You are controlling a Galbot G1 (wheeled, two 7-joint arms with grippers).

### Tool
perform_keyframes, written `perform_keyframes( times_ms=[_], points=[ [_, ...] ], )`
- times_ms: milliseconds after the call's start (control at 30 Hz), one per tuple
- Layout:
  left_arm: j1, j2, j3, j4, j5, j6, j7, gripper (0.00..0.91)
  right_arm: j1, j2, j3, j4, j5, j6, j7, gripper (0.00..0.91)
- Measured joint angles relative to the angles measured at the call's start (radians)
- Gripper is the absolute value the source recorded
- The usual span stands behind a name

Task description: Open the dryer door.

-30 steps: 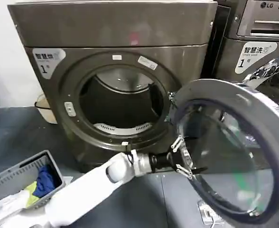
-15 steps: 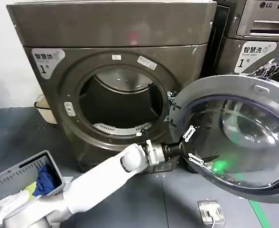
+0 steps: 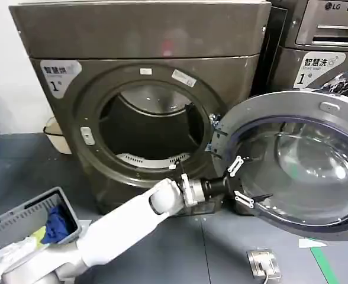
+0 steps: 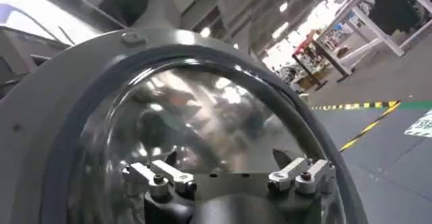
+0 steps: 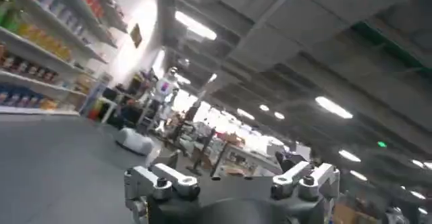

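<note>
**Door swung wide, left end effector at the glass**

Swung a little further since half a second ago, the dryer door (image 3: 298, 163) now stands fully open to the right of the drum opening, and the green glint on its glass is now faint. The left end effector (image 3: 240, 182) sits at the door's inner face with its two fingers spread apart, clamped on nothing; the upper fingertip lies near the grey inner frame and the lower one points at the dark glass bowl. Whether either tip touches the door cannot be told. In the left wrist view the door's glass bowl (image 4: 202, 124) bulges just ahead of the spread fingers (image 4: 162, 177). The right end effector (image 5: 229, 181) is aimed up at a ceiling with strip lights, its fingers also apart and empty.

One dryer (image 3: 141, 100) stands with its drum open. One LG-marked machine (image 3: 322, 41) stands beside it, partly hidden by the open door. One grey laundry basket (image 3: 20, 222) with clothes sits on the floor at the left, and one small metal plate (image 3: 261, 263) lies on the floor below the door.
</note>
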Motion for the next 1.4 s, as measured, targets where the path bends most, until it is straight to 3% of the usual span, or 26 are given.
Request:
perform_keyframes(
  times_ms=[333,433,633,833,1100,1400],
  points=[
    [0.111,0.117,-0.103,-0.189,-0.068,0.083,0.014,0.907,-0.010,-0.025,0.023,-0.055,0.002,0.036,-0.026,0.907],
    [0.173,0.166,-0.173,-0.260,-0.154,0.162,-0.036,0.907,-0.021,-0.041,0.028,-0.082,0.002,0.040,-0.027,0.907],
    [0.356,0.255,-0.408,-0.427,-0.383,0.423,-0.213,0.907,-0.031,-0.075,0.029,-0.125,0.010,0.033,-0.027,0.907],
    [0.550,0.322,-0.667,-0.534,-0.458,0.662,-0.442,0.907,-0.032,-0.099,0.013,-0.140,0.016,0.024,-0.027,0.907],
    [0.735,0.384,-0.984,-0.545,-0.691,0.912,-0.740,0.907,-0.029,-0.122,-0.012,-0.124,0.070,-0.007,-0.036,0.907],
    [0.815,0.452,-1.227,-0.465,-1.046,1.152,-1.044,0.907,0.002,-0.144,-0.063,-0.084,0.078,-0.024,-0.061,0.907]
  ],
)
